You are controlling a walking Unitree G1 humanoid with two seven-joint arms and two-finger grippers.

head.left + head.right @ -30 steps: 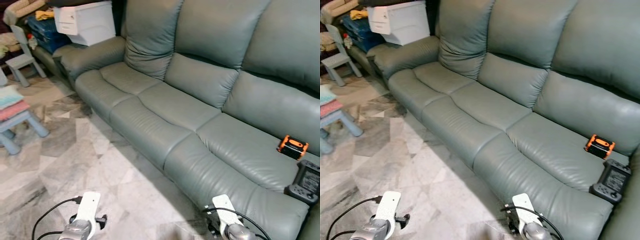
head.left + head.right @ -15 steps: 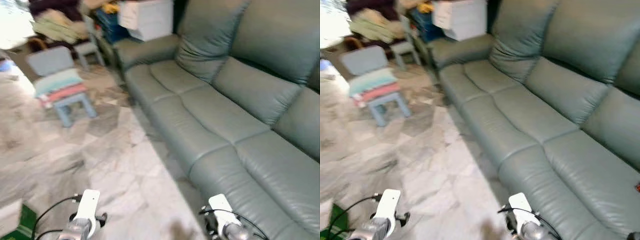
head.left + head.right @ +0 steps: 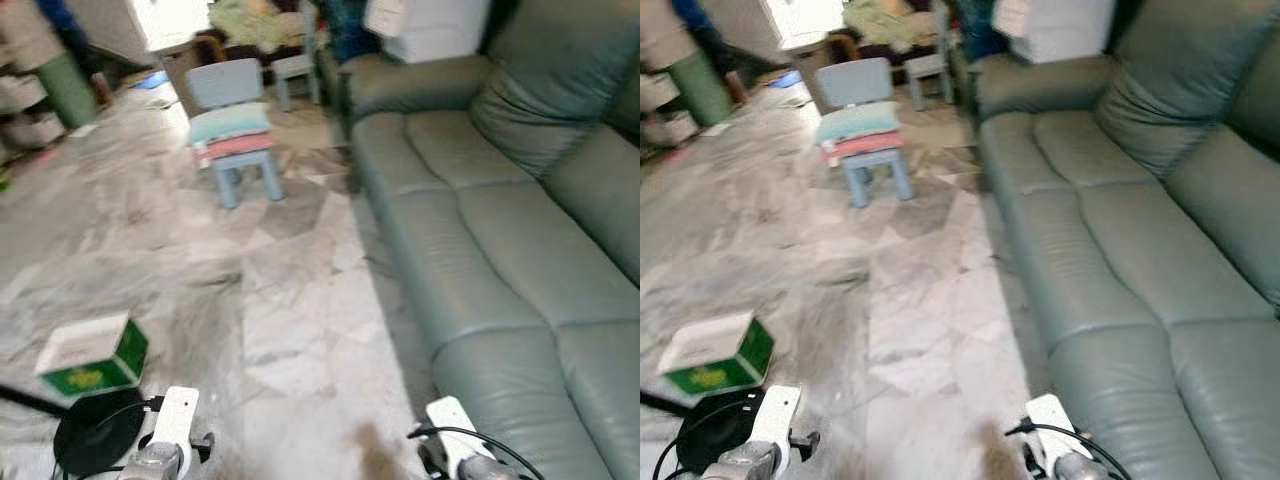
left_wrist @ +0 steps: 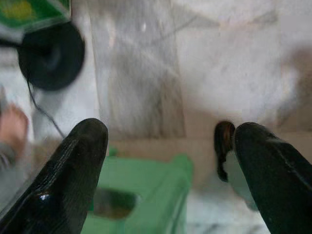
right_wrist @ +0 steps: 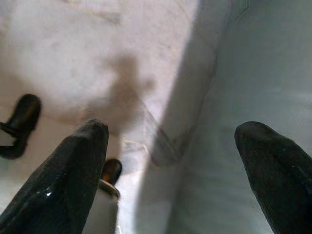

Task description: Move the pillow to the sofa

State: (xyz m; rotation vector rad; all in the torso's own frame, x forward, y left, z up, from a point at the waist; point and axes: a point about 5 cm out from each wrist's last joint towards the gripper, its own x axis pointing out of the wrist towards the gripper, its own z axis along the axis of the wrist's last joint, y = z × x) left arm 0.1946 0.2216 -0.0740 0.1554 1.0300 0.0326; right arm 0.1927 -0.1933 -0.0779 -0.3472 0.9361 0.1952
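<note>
your pillow [image 3: 230, 123] lies well ahead and a little to the left, on the seat of the small blue chair [image 3: 233, 130] across the marble floor [image 3: 300, 300]; it looks like a pale teal cushion stacked on a pink one, though the blur makes the layers hard to separate. its long axis runs roughly across your view, parallel to the chair's front edge. the sofa [image 3: 500, 230] runs along your right side, its near seat just beside the right hand.

judging from here, the left hand [image 4: 165, 170] sits slightly nearer the chair's line, but both are well apart from the pillow, so walking comes before any reach. both arms hang low at your sides with the hands pointing down at the floor. the left hand's fingers stand wide apart with nothing between them, above the floor and a green stool, with a green box [image 3: 92, 355] and a round black stand base ahead to the left. the right hand [image 5: 170, 170] is likewise spread and empty, over the seam where floor meets sofa base.
</note>
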